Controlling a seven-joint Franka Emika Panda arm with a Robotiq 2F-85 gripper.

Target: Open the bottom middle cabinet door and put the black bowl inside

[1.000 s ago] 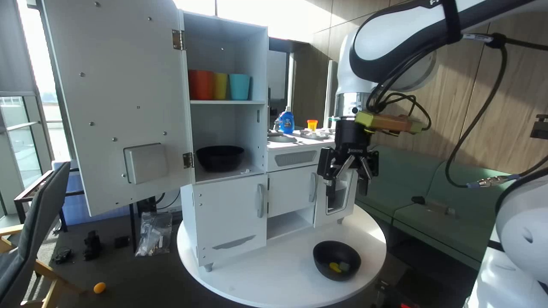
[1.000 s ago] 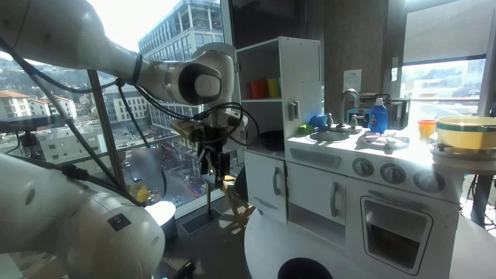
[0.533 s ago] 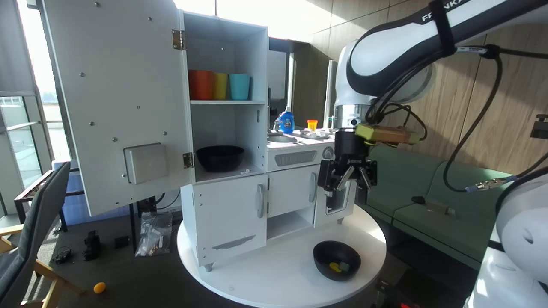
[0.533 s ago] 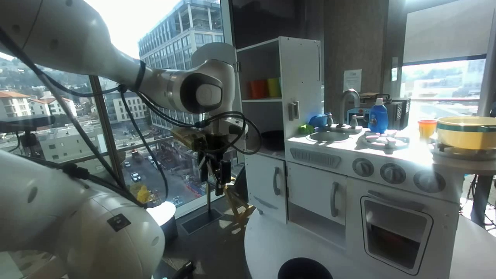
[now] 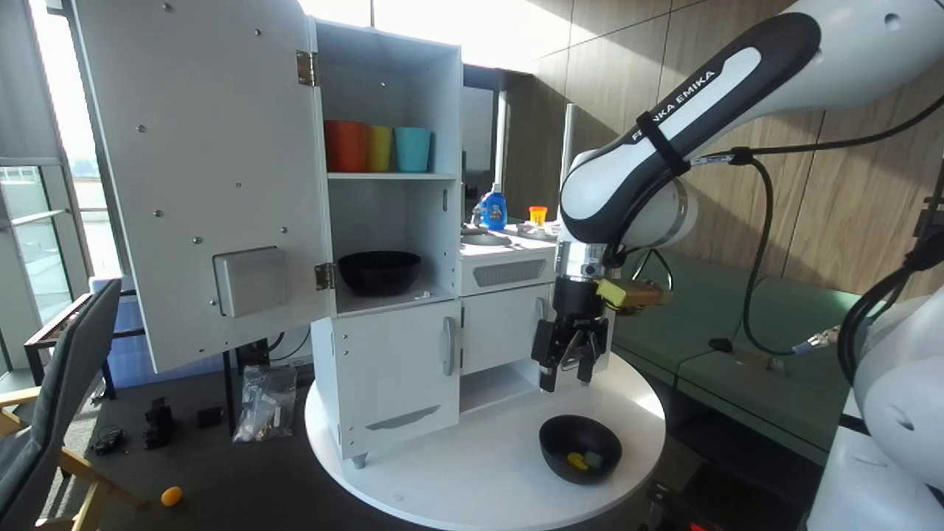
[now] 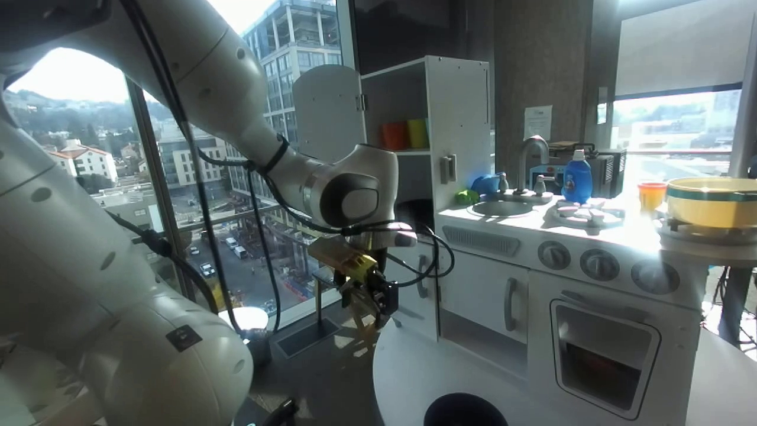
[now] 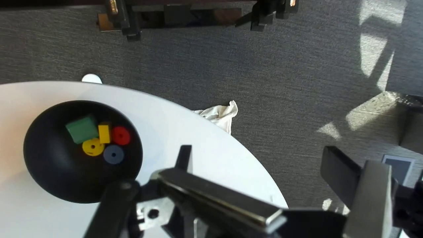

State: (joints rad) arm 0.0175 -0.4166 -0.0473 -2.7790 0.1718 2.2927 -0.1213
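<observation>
Gripper [image 5: 566,379] apart, nothing held. Btm mid door [image 6: 480,290] shut, so I'd prob. want handle [image 6: 510,305] next: upright, well R of gripper in an exterior view.

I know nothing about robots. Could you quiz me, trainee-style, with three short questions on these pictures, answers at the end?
1. Count: in the wrist view, how many small coloured pieces lie in the round black bowl on the white round table?

2. Choose: what is the black two-fingered end effector doing?
A: gripping the bowl
B: standing open, holding nothing
C: closed on a cup

3. True or false: the small grey-handled white rectangular door, middle of the lower doors on the white toy kitchen, is shut.

Key:
1. Five: a green block, a yellow block, a yellow disc, a red disc and a blue-grey disc.
2. B
3. True
</observation>
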